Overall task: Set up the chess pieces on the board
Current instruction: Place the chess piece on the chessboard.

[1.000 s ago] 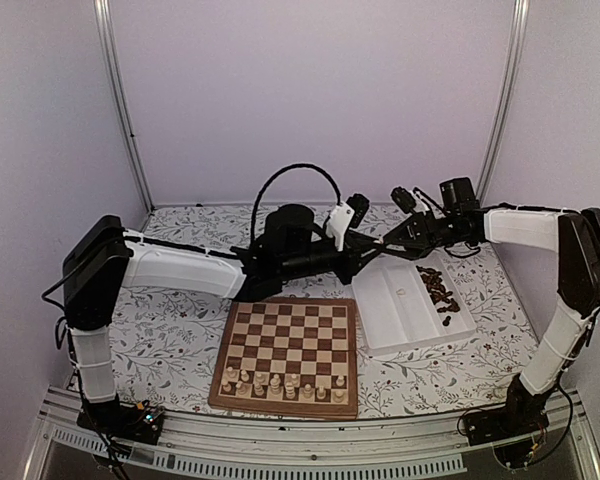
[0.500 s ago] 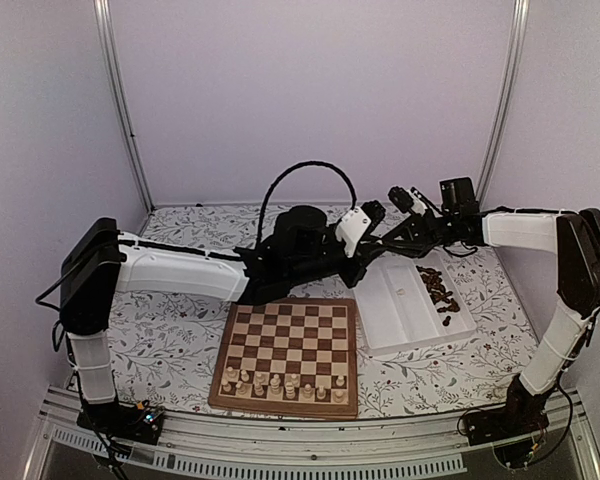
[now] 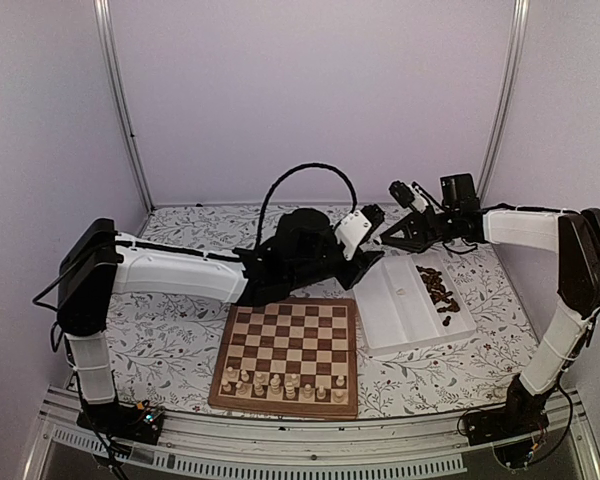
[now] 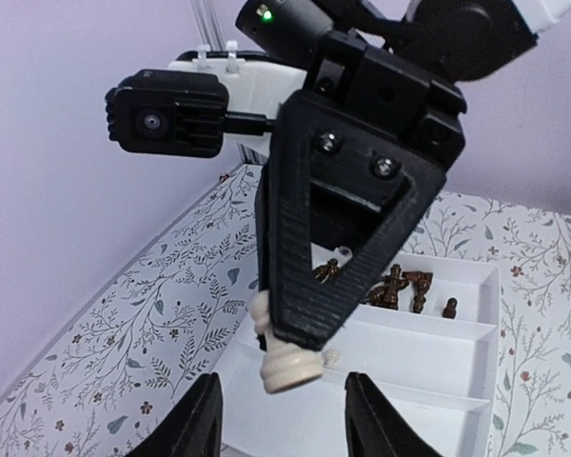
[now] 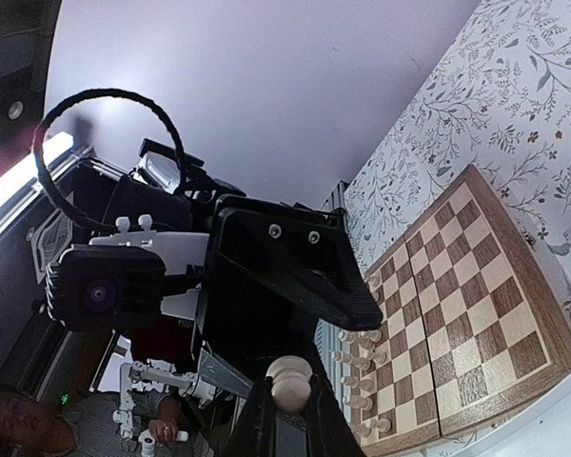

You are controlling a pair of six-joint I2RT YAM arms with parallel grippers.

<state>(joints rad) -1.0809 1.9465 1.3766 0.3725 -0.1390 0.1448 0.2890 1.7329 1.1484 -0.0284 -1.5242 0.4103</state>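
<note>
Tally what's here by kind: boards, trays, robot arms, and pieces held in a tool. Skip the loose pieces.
Board: 1
Tray: 1
Robot arms: 2, left arm and right arm
Held pieces: 1, a cream piece in the right tool
Total: 5

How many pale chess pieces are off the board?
2. One pale piece is gripped in the right pincer; a second small pale piece seems to lie in the white tray, middle compartment. Others may be hidden.
</note>
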